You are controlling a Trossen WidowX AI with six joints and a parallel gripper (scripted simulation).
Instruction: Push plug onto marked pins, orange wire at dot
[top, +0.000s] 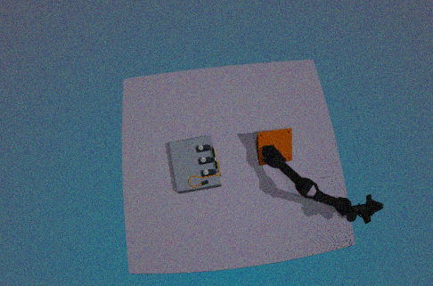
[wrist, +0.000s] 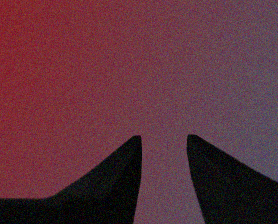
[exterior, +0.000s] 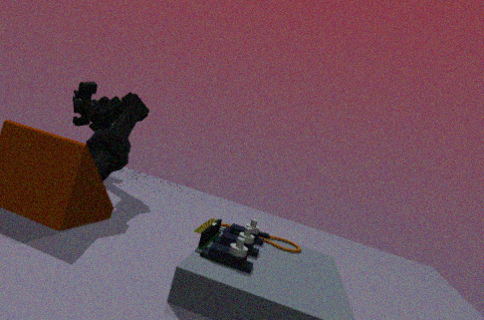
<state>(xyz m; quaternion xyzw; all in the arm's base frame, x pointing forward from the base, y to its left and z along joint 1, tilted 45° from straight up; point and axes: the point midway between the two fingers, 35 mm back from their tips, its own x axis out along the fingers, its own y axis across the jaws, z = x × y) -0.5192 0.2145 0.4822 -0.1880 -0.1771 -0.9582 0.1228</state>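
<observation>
A grey block [top: 187,157] [exterior: 299,275] bears three dark servo bodies with white horns, one of them a servo motor [top: 206,172]. Yellowish pins [exterior: 205,225] stick out from a dark green board [exterior: 210,236] at the block's edge; the coloured band and dot are too small to make out. An orange lead [top: 189,181] [exterior: 286,248] loops over the block to a small dark plug [top: 204,183] lying on it; its holes cannot be seen. My gripper [top: 381,206] [wrist: 164,143] is far from the plug, raised and partly open, with nothing between its fingers.
An orange wedge-shaped block [top: 281,139] [exterior: 40,175] stands between the grey block and the gripper; my arm [top: 307,185] [exterior: 112,146] overlaps it in the top and exterior views. The pale table top [top: 214,103] ends near the gripper's side. The wrist view shows only background beyond the fingers.
</observation>
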